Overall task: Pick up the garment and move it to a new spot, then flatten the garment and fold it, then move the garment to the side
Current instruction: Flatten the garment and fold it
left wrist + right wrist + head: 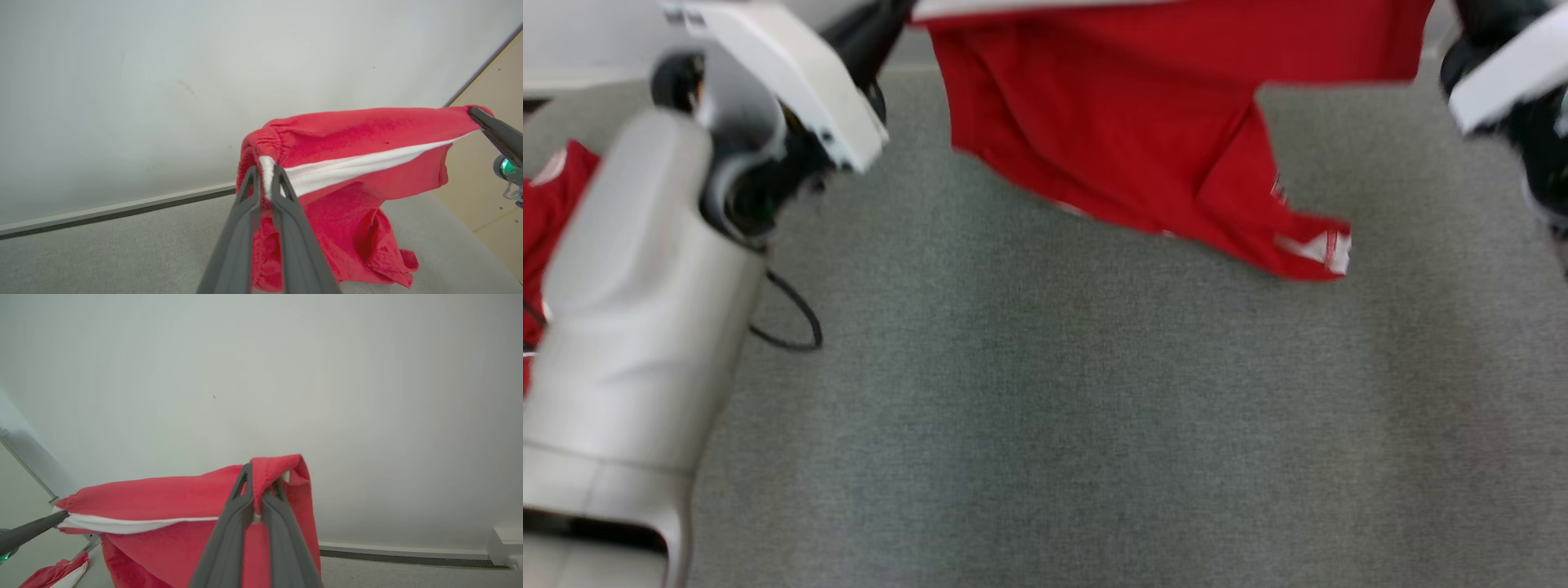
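Note:
A red garment (1143, 122) with a white band hangs stretched in the air over the grey surface (1094, 425), its lower end drooping to the right. My left gripper (265, 173) is shut on the gathered red-and-white edge of the garment (347, 163). At the opposite end of the same edge, my right gripper (261, 486) is shut on a red fold of the garment (163, 498). The white band (359, 165) runs taut between the two grips. The other arm's dark finger shows in each wrist view, the right arm's finger (496, 132) and the left arm's finger (32, 531).
Another red cloth (547, 212) lies at the left, also seen as a red-and-white heap (53, 573). My pale left forearm (637, 310) and a black cable (792, 322) stand at the left. A white wall (163, 81) and a wooden panel (490, 171) lie beyond.

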Controlling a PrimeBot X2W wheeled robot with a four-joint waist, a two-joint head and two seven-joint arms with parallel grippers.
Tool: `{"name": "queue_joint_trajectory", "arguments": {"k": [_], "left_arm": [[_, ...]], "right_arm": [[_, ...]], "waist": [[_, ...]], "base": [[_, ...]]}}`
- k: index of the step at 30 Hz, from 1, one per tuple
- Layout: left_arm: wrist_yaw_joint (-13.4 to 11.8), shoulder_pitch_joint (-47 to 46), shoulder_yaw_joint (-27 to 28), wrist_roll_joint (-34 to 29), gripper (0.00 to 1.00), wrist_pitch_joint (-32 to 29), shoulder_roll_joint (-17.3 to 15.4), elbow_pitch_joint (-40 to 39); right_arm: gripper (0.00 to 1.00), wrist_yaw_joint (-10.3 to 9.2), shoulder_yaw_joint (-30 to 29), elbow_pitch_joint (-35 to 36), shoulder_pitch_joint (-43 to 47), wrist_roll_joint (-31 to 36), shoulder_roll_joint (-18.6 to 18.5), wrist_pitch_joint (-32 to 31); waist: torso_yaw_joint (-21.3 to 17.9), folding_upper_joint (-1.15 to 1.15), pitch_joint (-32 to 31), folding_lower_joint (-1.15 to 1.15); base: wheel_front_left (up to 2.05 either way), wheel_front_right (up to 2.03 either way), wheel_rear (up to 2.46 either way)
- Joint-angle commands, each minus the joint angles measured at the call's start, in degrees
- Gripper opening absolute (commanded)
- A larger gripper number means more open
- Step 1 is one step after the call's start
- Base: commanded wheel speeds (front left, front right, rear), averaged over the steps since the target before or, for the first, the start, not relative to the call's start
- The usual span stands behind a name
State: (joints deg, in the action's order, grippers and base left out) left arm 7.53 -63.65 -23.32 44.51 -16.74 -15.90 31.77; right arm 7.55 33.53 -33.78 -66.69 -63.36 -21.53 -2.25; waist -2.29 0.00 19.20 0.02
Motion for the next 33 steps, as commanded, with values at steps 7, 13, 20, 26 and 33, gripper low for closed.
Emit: {"name": "queue_joint_trajectory", "arguments": {"k": [7, 13, 20, 26, 33], "left_arm": [[-0.1, -15.6, -2.1, 1.5, 0.00, 2.8, 0.2, 8.5], [-0.1, -21.8, -4.0, 3.2, 0.00, 6.4, 0.5, 13.1], [-0.1, -17.0, -10.7, 7.0, 0.00, 6.6, -1.4, 13.3], [-0.1, -8.1, -18.1, 11.1, 0.00, 2.9, -4.4, 11.8], [-0.1, 2.7, -26.3, 17.2, 0.00, -4.7, -8.8, 5.4]], "right_arm": [[0.00, -0.13, 0.1, -7.3, -15.6, 1.1, 2.0, 3.5], [0.00, -0.13, 1.4, -9.0, -21.5, -0.5, 2.8, 6.4], [0.00, -0.13, 8.8, -6.0, -15.6, -2.5, 1.0, 6.4], [0.00, -0.13, 16.4, -0.7, -6.2, -5.3, -3.3, 3.5], [0.00, -0.13, 24.6, 6.7, 4.5, -10.2, -10.6, -4.2]], "waist": [[0.1, 0.00, 6.9, -0.02], [-0.5, 0.00, 6.7, -0.02], [-1.0, 0.00, 3.0, -0.02], [-1.2, 0.00, -2.3, -0.02], [-1.2, 0.00, -10.2, -0.02]], "base": [[0.00, 0.00, 0.00], [0.00, 0.00, 0.00], [0.00, 0.00, 0.00], [0.00, 0.00, 0.00], [0.00, 0.00, 0.00]]}}
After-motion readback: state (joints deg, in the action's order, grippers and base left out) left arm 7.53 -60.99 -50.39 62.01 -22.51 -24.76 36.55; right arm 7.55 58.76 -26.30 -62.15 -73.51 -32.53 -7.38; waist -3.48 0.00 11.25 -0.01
